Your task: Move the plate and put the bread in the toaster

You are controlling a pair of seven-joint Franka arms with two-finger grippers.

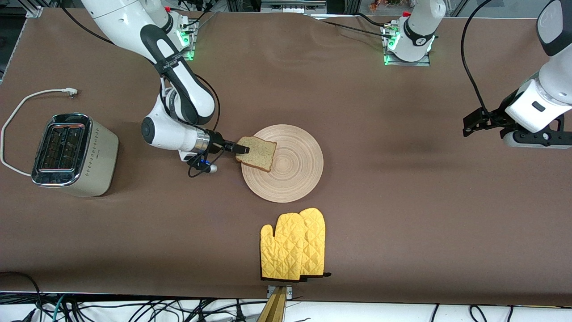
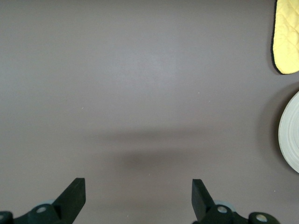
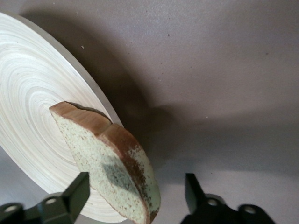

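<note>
Worktop (image 1: 402, 201): a brown sheet that carries everything. Clock directions below are read on the front view.
Toaster (image 1: 73, 154): cream-white with a chrome top. It stands toward the right arm's end of the worktop, at nine o'clock from the plate and well apart from it, with its two dark slots facing up.
Cord (image 1: 18, 107): white. It loops from the toaster to a plug lying at twelve o'clock from the toaster.
Plate (image 1: 292, 170): a pale wooden disc with ring grooves, lying flat near the middle of the worktop.
Oven mitts (image 1: 293, 243): a yellow quilted pair at six o'clock from the plate, nearer to the camera and apart from it.
Bread (image 1: 257, 154): a single speckled slice with brown crust. It rests on the plate at its ten o'clock rim, with one corner hanging past the rim toward the toaster.
Right hand (image 1: 236, 147): low at the bread's nine o'clock edge. Its fingers (image 3: 77, 191) are spread to either side of the crust and have not clamped onto it.
Left hand (image 1: 468, 127): up over bare worktop at three o'clock from the plate, toward the left arm's end. Its fingers (image 2: 74, 193) are spread wide and hold nothing, and the arm is idle.
</note>
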